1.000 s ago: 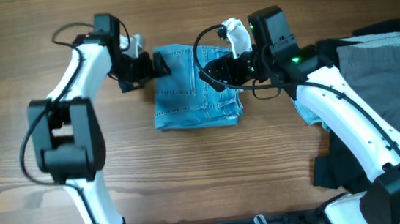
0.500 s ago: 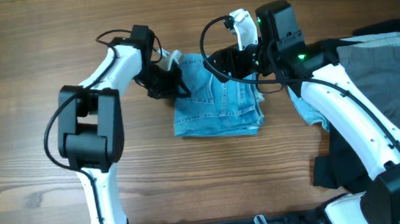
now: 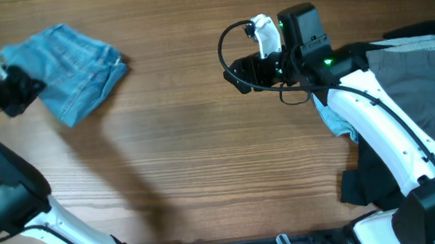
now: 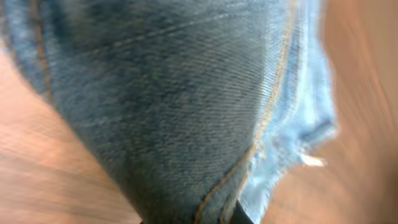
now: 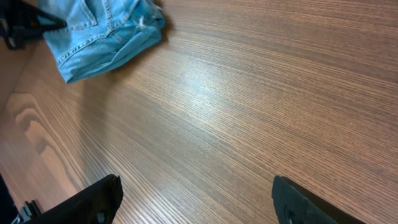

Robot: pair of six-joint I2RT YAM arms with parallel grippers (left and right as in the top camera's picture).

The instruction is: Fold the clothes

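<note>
**Folded jeans carried off to the far left corner**

The folded bundle of light-blue denim jeans (image 3: 68, 68) now sits at the far left corner of the brown wooden table (image 3: 207, 179), no longer in the middle of its far edge. The left gripper (image 3: 22, 86) is pinched tight on the bundle's left edge, and the left arm is swung out so far that part of it runs off the left edge of the overhead view. The left wrist camera shows mostly blurred denim with an orange-stitched seam. Whether the bundle hangs clear of the wood or drags on it cannot be told.

A second ago both grippers were at the bundle, one on each side. Half a second ago the left one was closing on its left edge. Now the right gripper (image 3: 235, 74) has let go and hovers over bare wood near the far edge, its jaws spread wide and empty; its wrist view shows the jeans far off in the upper left.

The folding of this piece looks done, and the move reads as setting it aside. The next garments wait along the right edge: a grey garment (image 3: 420, 62), dark garments (image 3: 367, 184) and a pale blue cloth (image 3: 333, 119) under the right arm.
</note>
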